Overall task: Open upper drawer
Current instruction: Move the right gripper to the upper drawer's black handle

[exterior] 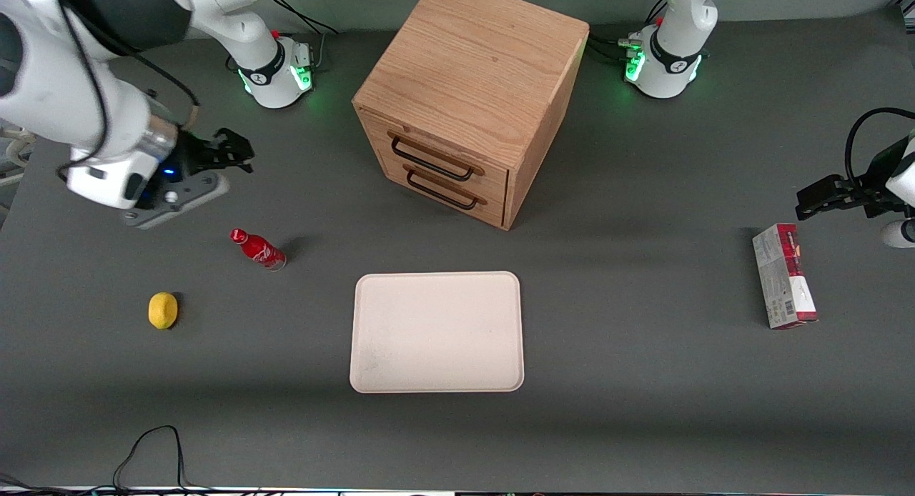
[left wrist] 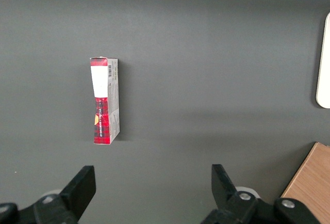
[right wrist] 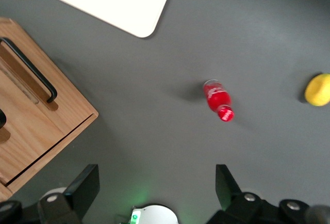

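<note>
The wooden cube cabinet stands at the middle of the table, turned at an angle. Its upper drawer sits flush and closed, with a thin black wire handle across its front. A matching drawer front lies below it. My right gripper hangs above the table toward the working arm's end, well apart from the cabinet. It is open with nothing between its fingers. In the right wrist view the gripper shows over bare table, and a corner of the cabinet shows with one black handle.
A red bottle stands on the table nearer the front camera than the gripper, and a yellow lemon lies nearer still. A cream tray sits in front of the cabinet. A red box rests toward the parked arm's end.
</note>
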